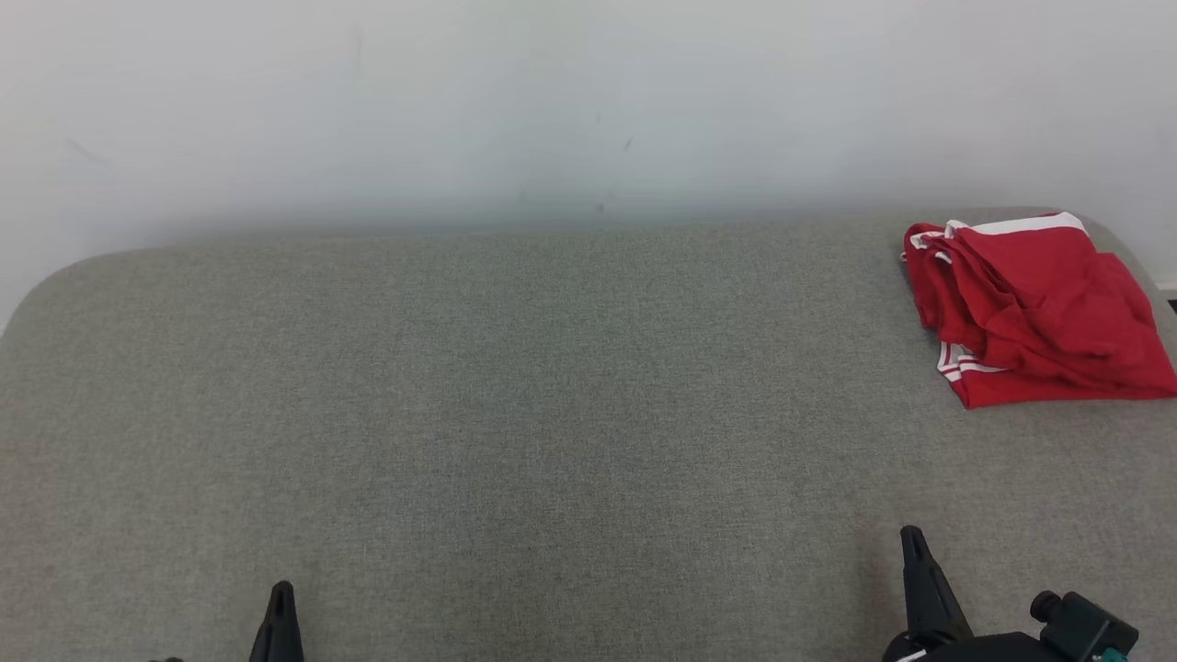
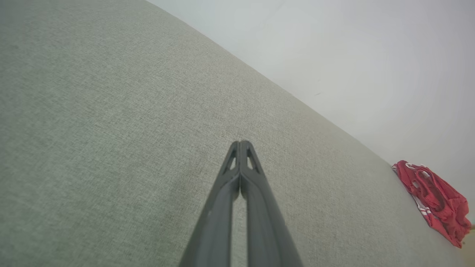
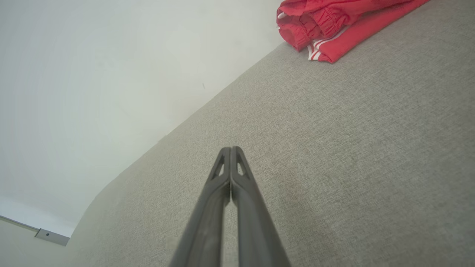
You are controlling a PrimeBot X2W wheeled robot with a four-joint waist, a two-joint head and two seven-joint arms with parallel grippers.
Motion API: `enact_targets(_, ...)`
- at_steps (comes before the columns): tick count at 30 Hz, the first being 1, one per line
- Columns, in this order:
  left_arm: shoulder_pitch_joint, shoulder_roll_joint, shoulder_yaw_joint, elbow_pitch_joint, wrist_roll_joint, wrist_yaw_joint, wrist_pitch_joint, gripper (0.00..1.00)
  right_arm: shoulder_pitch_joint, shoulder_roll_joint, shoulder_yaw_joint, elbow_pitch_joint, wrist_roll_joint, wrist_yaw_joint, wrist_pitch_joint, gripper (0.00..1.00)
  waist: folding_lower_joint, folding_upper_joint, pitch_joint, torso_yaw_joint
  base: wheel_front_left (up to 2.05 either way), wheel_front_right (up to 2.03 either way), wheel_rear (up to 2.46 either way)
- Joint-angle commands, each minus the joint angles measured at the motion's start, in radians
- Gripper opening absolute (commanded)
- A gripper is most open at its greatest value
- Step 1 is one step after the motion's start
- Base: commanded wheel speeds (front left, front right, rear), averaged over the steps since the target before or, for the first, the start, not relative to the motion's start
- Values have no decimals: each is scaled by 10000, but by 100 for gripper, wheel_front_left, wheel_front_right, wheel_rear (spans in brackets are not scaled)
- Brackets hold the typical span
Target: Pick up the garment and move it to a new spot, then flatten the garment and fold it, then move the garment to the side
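Two end effectors, both mine, and both closed with the fingers pressed together and nothing between them. My left end effector is over the near edge of the worktop, toward its left side. My right end effector is over the near edge toward the right side, with its black wrist mount just beside it. In the wrist views, the left fingers and right fingers each meet at the tips above bare grey fabric.

The garment lies in the far right corner of the worktop, well apart from both end effectors. It is red with white stripes, gathered into a loose folded heap. One white band runs along its far side and more stripes show at its near left corner. From my left wrist it shows as a small red pile close to the far edge. From my right wrist it sits ahead, with a gathered waistband facing me.

A plain white wall runs right behind the far edge. The far left corner of the worktop is rounded. Between my end effectors and the garment I see only flat grey cloth. A small grey plate sits low on the wall past the worktop's rounded corner.
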Motion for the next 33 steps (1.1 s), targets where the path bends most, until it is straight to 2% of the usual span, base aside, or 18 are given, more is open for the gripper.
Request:
enact_targets(1, -291, 14, 64, -91, -381, -51, 61, 0, -271, -77, -37, -130, 341, -5, 51, 0, -1, 0, -2, 0, 0, 0, 0)
enact_targets(17, -635, 16, 280, -14, -2722, -187, 658, 0, -517, -98, -197, -130, 2668, -8, 632, 0, -1, 0, -27, -10, 0, 0, 0)
enact_targets(33, -874, 16, 437, 47, -4475, -296, 1107, 0, -707, -100, -334, -127, 4404, -10, 1084, 0, -1, 0, -50, -18, 0, 0, 0)
